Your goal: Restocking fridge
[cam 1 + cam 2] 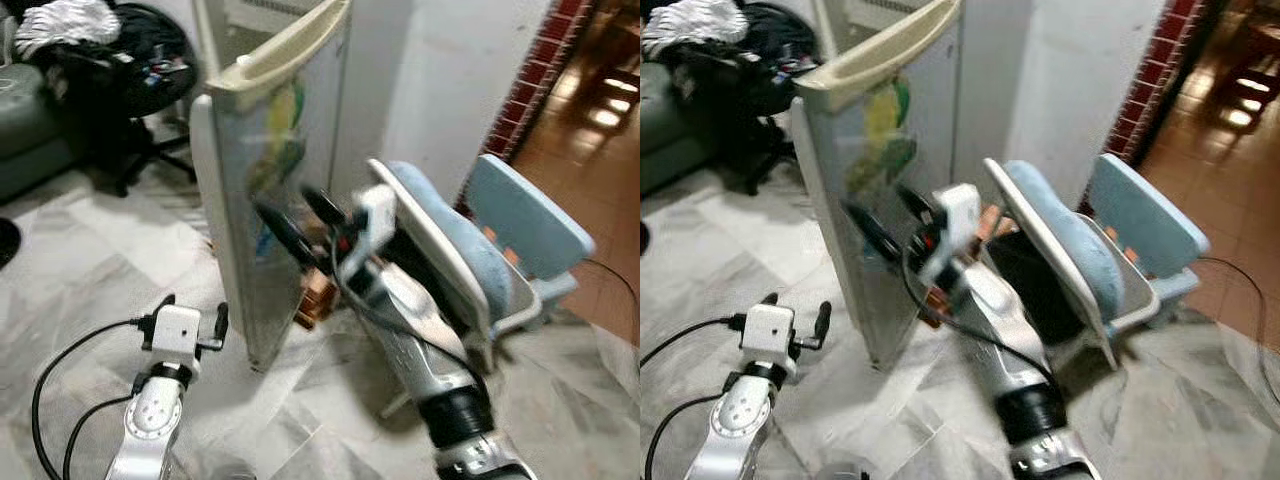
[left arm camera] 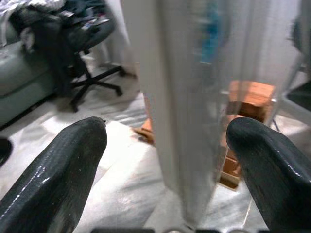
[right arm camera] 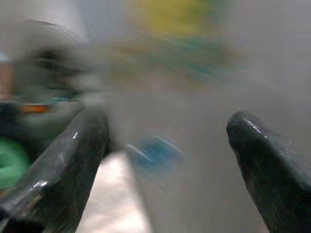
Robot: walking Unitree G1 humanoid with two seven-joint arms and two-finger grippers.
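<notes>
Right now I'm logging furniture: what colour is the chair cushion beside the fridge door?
Light blue; the cushion shows best in the right eye view.

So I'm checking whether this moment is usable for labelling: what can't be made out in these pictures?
- Fridge interior: hidden behind the open fridge door in both eye views.
- Pictures on the door: motion-blurred in the eye views; a yellow-green smear in the right wrist view.
- Right hand: blurred; its distance from the door is unclear.
- Orange-brown blocks by the door's foot: seen through glare in the left wrist view, unidentifiable.
</notes>
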